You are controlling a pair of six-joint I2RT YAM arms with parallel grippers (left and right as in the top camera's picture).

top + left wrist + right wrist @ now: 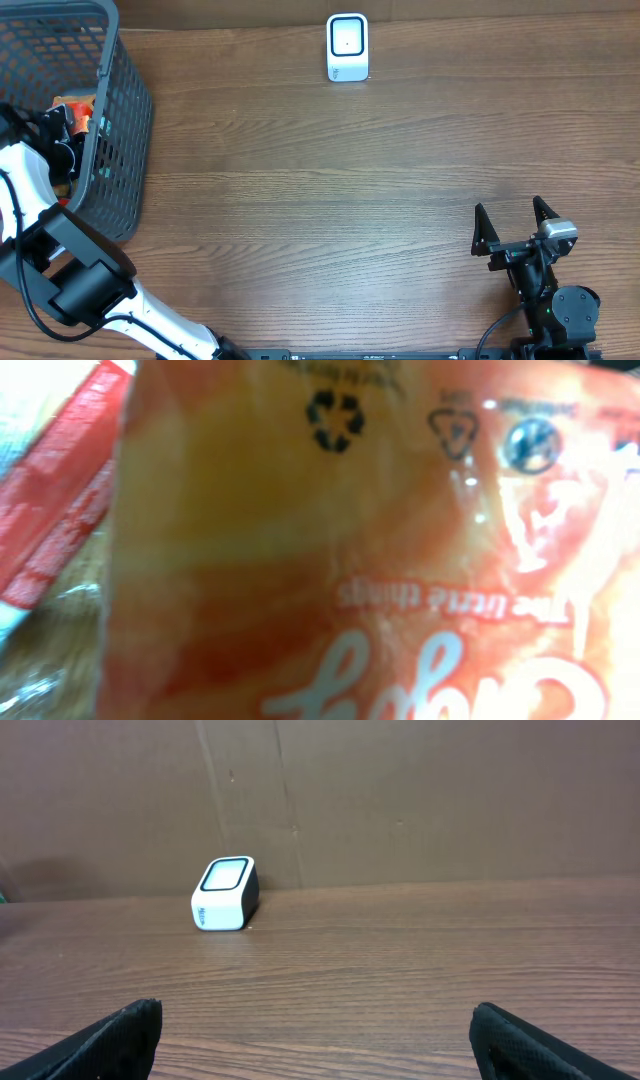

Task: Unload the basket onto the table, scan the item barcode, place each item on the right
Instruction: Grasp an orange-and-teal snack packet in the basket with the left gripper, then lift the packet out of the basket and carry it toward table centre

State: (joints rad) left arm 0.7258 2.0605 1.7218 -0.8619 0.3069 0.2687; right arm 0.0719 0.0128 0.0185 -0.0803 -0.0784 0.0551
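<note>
An orange snack bag (330, 540) with recycling marks and white lettering fills the left wrist view, very close to the camera; no barcode shows on this face. From overhead a bit of the orange bag (78, 112) shows inside the grey basket (125, 150), with my left gripper (62, 135) reaching down into the basket at it. Its fingers are hidden, so their state does not show. The white scanner (347, 47) stands at the table's far edge, also in the right wrist view (226, 893). My right gripper (515, 225) rests open at the front right, nothing between its fingertips (130, 1030).
A red and white packet (60, 510) lies beside the orange bag in the basket. The basket's mesh walls enclose my left gripper. Brown wooden table (320, 200) stretches between basket, scanner and right arm. A cardboard wall (400, 800) stands behind the scanner.
</note>
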